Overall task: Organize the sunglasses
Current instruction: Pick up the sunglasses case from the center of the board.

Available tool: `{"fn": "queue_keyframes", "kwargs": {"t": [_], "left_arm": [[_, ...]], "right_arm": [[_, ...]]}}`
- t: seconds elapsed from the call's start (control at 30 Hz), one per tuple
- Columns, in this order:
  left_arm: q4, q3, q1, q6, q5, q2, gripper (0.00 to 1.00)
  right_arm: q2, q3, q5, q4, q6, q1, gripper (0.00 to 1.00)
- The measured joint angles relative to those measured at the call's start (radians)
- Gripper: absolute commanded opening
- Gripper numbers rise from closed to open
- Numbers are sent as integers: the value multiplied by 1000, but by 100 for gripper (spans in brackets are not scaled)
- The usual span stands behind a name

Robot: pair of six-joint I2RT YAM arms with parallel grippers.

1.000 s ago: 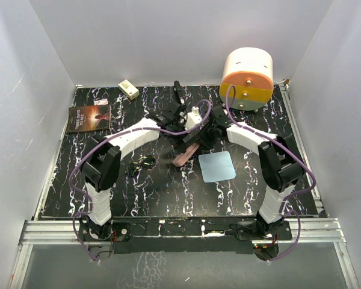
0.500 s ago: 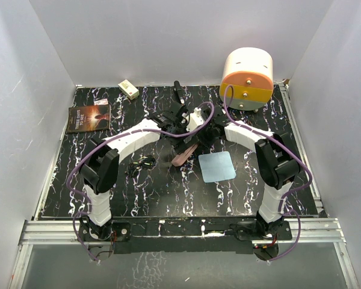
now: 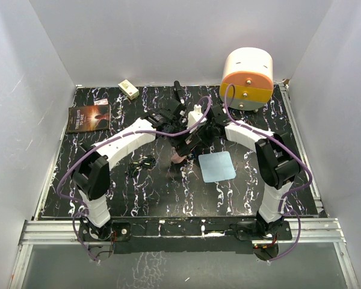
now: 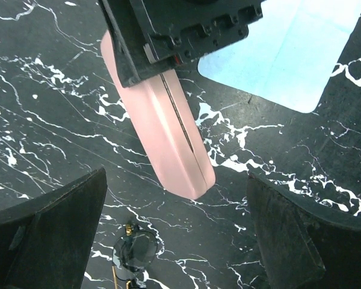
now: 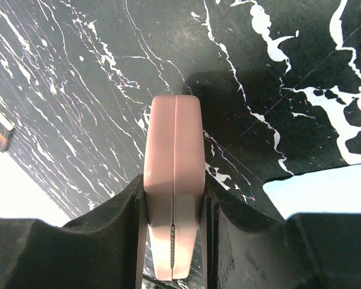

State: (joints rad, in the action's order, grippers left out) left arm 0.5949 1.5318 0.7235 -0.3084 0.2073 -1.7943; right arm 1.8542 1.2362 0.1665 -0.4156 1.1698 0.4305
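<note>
My right fingers (image 5: 117,238) are clenched on the pink case (image 5: 173,138) at mid-table. My left fingers (image 4: 54,229) are spread wide, gripping nothing (case's free end sits between them in the wrist view). The sunglasses (image 4: 135,250) lie on the table (image 3: 259,192) left of centre, near that end. The blue cloth (image 4: 289,48) is toward the right edge.

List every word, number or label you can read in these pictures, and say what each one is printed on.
Book: pale lettering on the dark cover, too small and blurred to read.
Small box: any print on it is too small to tell.
Pink case: no lettering on the sides that show.
Blue cloth: plain, no print.
No text in any view can be read.
</note>
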Motion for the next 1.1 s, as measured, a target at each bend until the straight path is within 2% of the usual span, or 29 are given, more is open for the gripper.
{"fn": "queue_keyframes", "kwargs": {"t": [0.43, 0.83, 0.9, 1.07, 1.1], "left_arm": [[8, -16, 33, 23, 21, -48, 97], [2, -15, 47, -36, -114, -170, 96], [-3, -17, 47, -43, -136, -172, 86], [-23, -21, 45, -59, -177, -171, 31], [-23, -21, 45, -58, -191, -171, 23]], "right_arm": [[7, 36, 6, 2, 11, -2, 7], [8, -26, 94, 86, 58, -8, 7], [5, -29, 97, 95, 63, -14, 7], [-4, -30, 100, 105, 58, -23, 7], [-4, -31, 95, 103, 67, -24, 7]]}}
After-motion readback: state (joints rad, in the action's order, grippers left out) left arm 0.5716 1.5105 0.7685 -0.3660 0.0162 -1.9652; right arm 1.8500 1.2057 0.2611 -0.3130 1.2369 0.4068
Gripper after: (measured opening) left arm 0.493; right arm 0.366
